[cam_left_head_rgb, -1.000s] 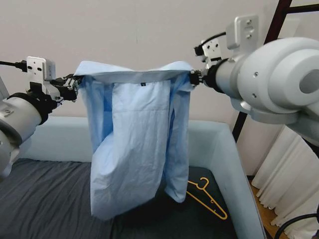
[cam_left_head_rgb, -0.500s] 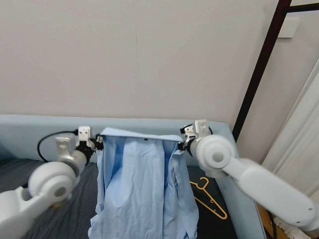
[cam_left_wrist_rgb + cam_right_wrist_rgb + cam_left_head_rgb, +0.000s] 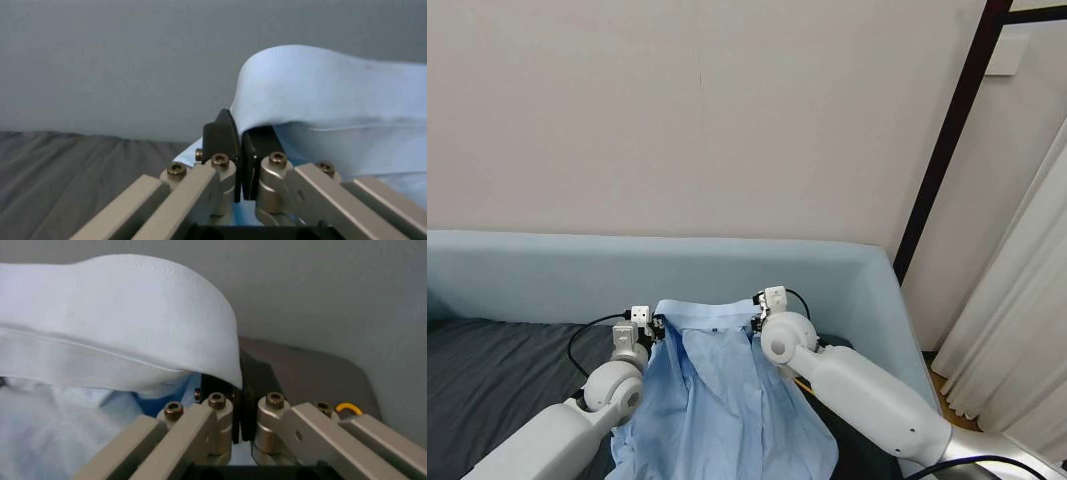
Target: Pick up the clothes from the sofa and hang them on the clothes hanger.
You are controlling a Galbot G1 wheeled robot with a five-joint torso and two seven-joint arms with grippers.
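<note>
Two grips: shirt point(image 3: 717, 400) stretched between left tool point(image 3: 659, 326) and right tool point(image 3: 754, 322).

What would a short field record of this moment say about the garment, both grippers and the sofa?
garment: light blue shirt, held up by its top edge between the two grippers, the rest draping down toward the seat
left gripper: jaws shut on the shirt's left end
right gripper: jaws shut on the shirt's right end
sofa: pale blue backrest behind the shirt, dark grey seat under it
</note>
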